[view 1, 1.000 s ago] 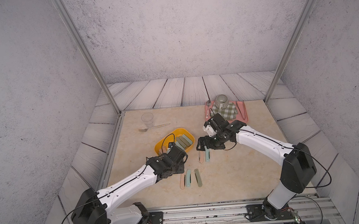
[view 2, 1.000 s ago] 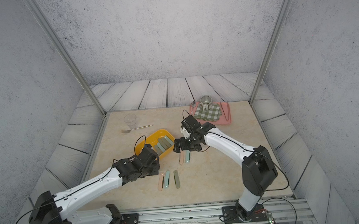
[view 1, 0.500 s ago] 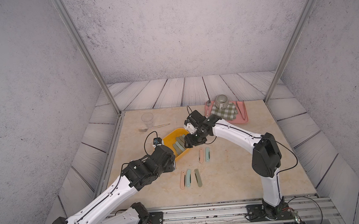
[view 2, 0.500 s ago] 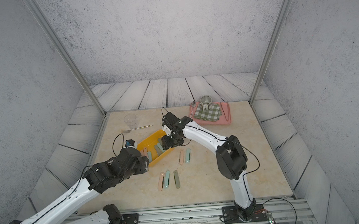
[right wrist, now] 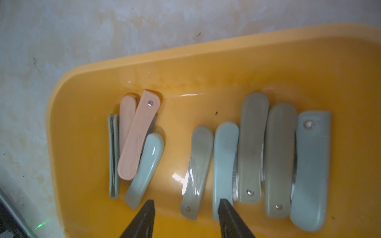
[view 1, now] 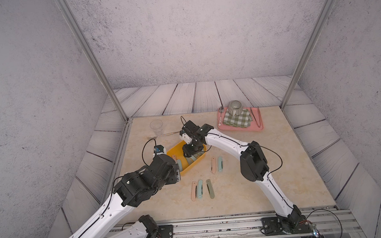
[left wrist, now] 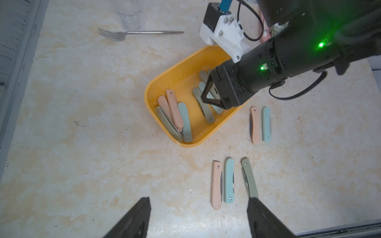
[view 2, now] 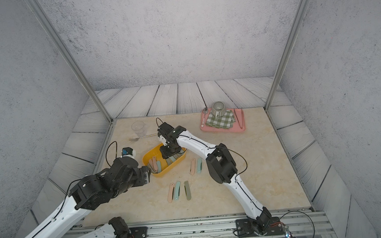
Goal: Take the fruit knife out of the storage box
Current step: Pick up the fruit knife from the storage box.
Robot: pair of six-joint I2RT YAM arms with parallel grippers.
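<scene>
The storage box (view 1: pixel 194 167) (view 2: pixel 163 173) (left wrist: pixel 165 76) (right wrist: pixel 185 68) is a yellow-orange tub left of the table's middle. Several folded fruit knives in pink, blue and grey-green lie in it. My right gripper (view 1: pixel 190 152) (view 2: pixel 169 154) (right wrist: pixel 187 201) reaches down into the box, open to a moderate gap. Its fingertips straddle the pivot end of a grey-green fruit knife (right wrist: pixel 198 171) (left wrist: pixel 203 105) without clamping it. My left gripper (left wrist: pixel 199 198) (view 1: pixel 177 173) is open and empty, hovering over the table just front-left of the box.
Three folded knives (view 1: pixel 200 189) lie in a row in front of the box, two more (view 1: pixel 217 164) to its right. A clear glass (view 1: pixel 156 126) and fork (view 1: pixel 163 135) sit behind the box. A pink tray (view 1: pixel 240 129) with cup, checked cloth, spoon and tongs stands back right.
My right gripper has moved left from the two knives on the table into the box, and its jaws have narrowed. My left gripper has pulled back to the front left and opened wider.
</scene>
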